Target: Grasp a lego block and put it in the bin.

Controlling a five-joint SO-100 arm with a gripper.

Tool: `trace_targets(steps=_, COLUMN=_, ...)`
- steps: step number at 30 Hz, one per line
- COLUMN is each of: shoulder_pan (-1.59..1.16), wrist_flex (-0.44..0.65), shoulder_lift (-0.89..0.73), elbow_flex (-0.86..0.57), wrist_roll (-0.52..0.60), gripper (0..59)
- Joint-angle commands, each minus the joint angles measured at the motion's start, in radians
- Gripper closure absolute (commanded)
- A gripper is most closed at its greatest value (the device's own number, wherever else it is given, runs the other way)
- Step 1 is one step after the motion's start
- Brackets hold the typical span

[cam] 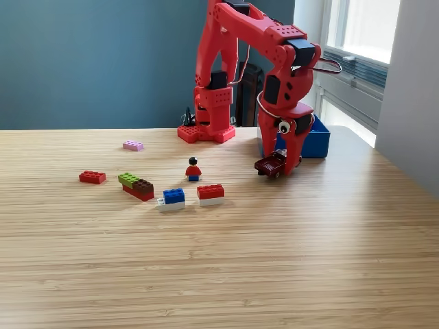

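While my gripper [280,166] hangs low over the bench [274,260], its jaws are drawn in around a dark red toy pickup truck [271,165], which sits just above the wood, tilted. I judge the carry is the step in hand: I should lift straight up first, keep the squeeze steady, then swing toward the blue bin [317,139] just behind me on the exterior view's right, clearing its low wall before letting go. Bricks [171,197] and a small figure [193,168] lie well apart on the exterior view's left
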Motion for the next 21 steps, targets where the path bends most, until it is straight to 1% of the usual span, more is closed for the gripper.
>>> trace_targets(steps=1, shoulder_pan=-0.005, wrist_flex=0.064, shoulder_lift=0.032, elbow_flex=-0.158, wrist_roll=0.104, gripper=58.6)
trace_targets(steps=3, shoulder_pan=-0.003, wrist_flex=0.11, shoulder_lift=0.035, elbow_flex=-0.218, wrist_roll=0.133, gripper=58.6)
trace_targets(steps=6, shoulder_pan=-0.003, wrist_flex=0.207, shoulder_lift=0.037, elbow_flex=-0.359, wrist_roll=0.183, gripper=58.6)
trace_targets(steps=9, shoulder_pan=-0.005, wrist_flex=0.281, shoulder_lift=0.037, elbow_flex=-0.482, wrist_roll=0.227, gripper=58.6)
trace_targets(steps=13, shoulder_pan=-0.041, wrist_flex=0.385, shoulder_lift=0.038, elbow_flex=-0.592, wrist_roll=0.278, gripper=58.6)
trace_targets(steps=16, shoulder_pan=-0.098, wrist_flex=0.453, shoulder_lift=0.038, elbow_flex=-0.606, wrist_roll=0.299, gripper=58.6)
trace_targets(steps=21, shoulder_pan=-0.196, wrist_flex=0.459, shoulder_lift=0.038, elbow_flex=-0.508, wrist_roll=0.33, gripper=58.6)
